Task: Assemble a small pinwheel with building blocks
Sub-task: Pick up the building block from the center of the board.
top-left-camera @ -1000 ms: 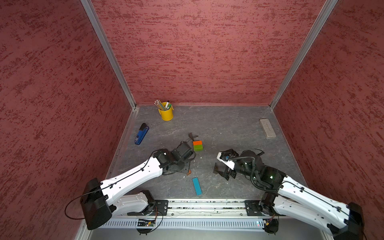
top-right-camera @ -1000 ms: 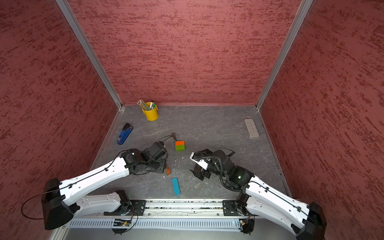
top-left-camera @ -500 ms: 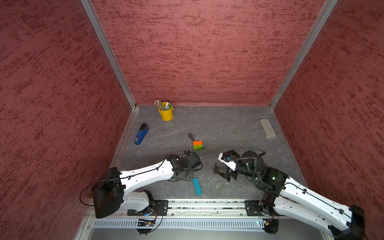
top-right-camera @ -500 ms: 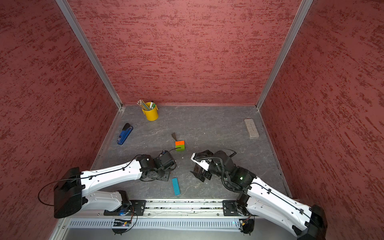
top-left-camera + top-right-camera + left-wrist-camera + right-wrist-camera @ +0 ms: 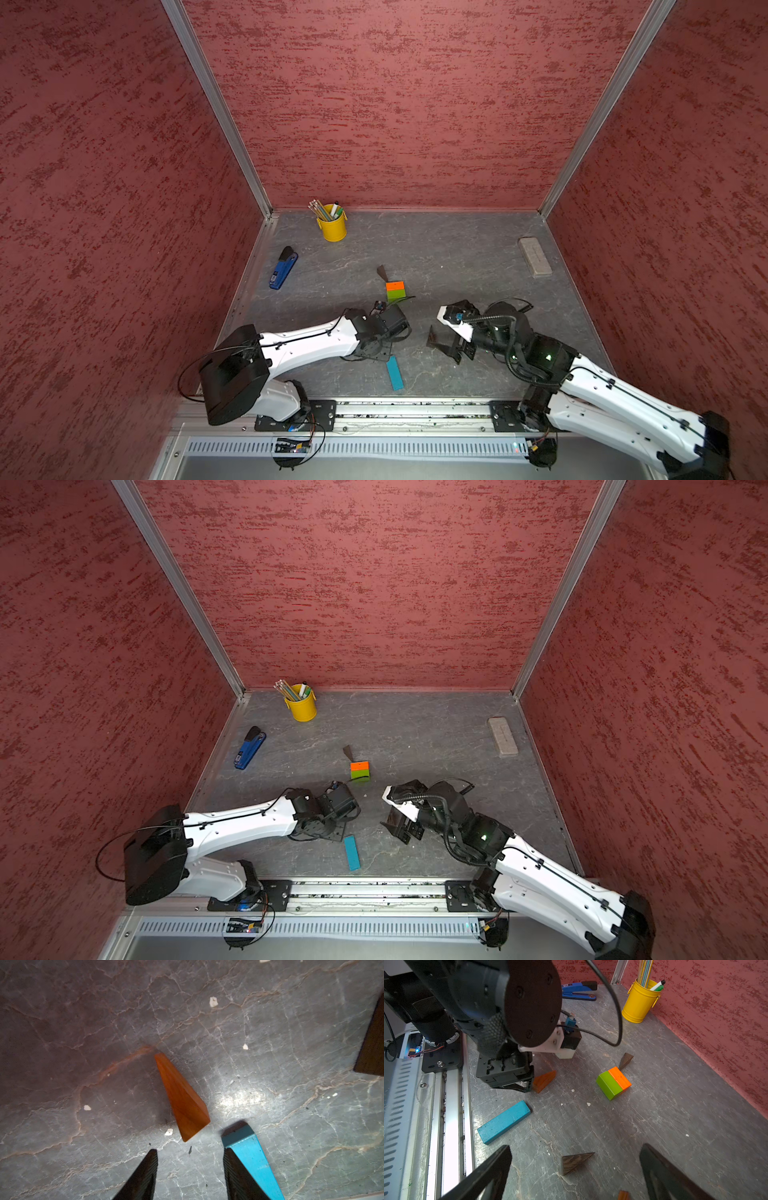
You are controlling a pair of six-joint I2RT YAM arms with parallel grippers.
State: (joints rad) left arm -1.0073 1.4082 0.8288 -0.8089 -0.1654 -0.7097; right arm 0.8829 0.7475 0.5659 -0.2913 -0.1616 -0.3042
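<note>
An orange block and a green block (image 5: 395,291) lie joined side by side mid-floor, with a dark brown wedge (image 5: 382,273) at the orange corner. My left gripper (image 5: 190,1152) is open and holds nothing. It points down at an orange-brown wedge (image 5: 182,1101) lying just ahead of its fingertips. The blue bar (image 5: 251,1157) lies flat right beside one finger. My right gripper (image 5: 576,1146) is wide open and well above another dark wedge (image 5: 575,1162) that lies loose on the table. A second orange-brown wedge (image 5: 623,1195) peeks in at the frame edge.
A yellow cup of pencils (image 5: 333,227) stands at the back left. A blue stapler (image 5: 283,268) lies by the left wall and a grey eraser (image 5: 535,256) by the right wall. The metal rail (image 5: 415,409) runs along the front edge. Red walls enclose three sides.
My left arm has swung toward the front and lowered over the orange-brown wedge by the blue bar, its jaws a little wider. The right arm has hardly moved.
</note>
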